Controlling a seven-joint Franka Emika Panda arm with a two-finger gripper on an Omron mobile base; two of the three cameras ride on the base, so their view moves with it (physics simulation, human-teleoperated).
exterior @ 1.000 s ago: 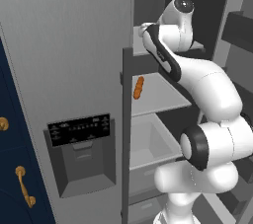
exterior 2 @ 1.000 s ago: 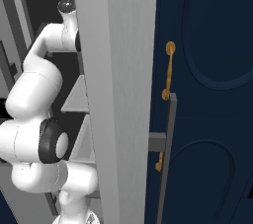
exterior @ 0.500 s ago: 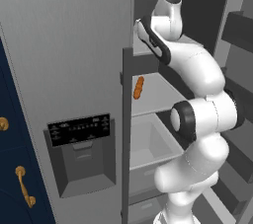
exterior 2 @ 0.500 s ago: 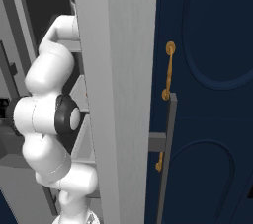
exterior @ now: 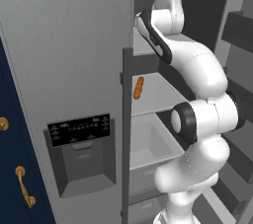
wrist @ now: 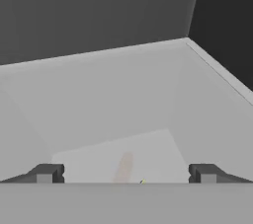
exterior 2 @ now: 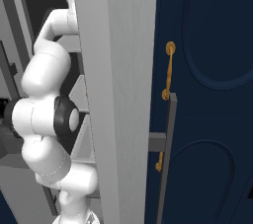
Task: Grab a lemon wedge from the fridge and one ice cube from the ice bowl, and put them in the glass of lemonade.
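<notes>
The light-grey fridge (exterior: pixel 74 45) has its left door shut, and its right door (exterior 2: pixel 118 94) is swung open. My arm reaches up into the upper fridge shelf (exterior: pixel 143 45). In the hand view my gripper (wrist: pixel 126 173) is open, its fingertips (wrist: pixel 47 172) wide apart with nothing between them, over a bare pale shelf floor (wrist: pixel 123 99). A tiny yellow speck (wrist: pixel 142 182) shows at the bottom edge; I cannot tell whether it is the lemon wedge. The ice bowl and the glass of lemonade are out of view.
An orange oblong item (exterior: pixel 139 87) lies on the middle shelf, above a grey drawer bin (exterior: pixel 148 144). The black dispenser panel (exterior: pixel 79 129) sits on the shut door. Navy cabinets with gold handles (exterior 2: pixel 169 70) flank the fridge. The open door's dark handle (exterior 2: pixel 165 159) stands close on my right.
The arm has stretched upward and deeper into the fridge, its upper joints rising toward the top shelf. The gripper has stayed open.
</notes>
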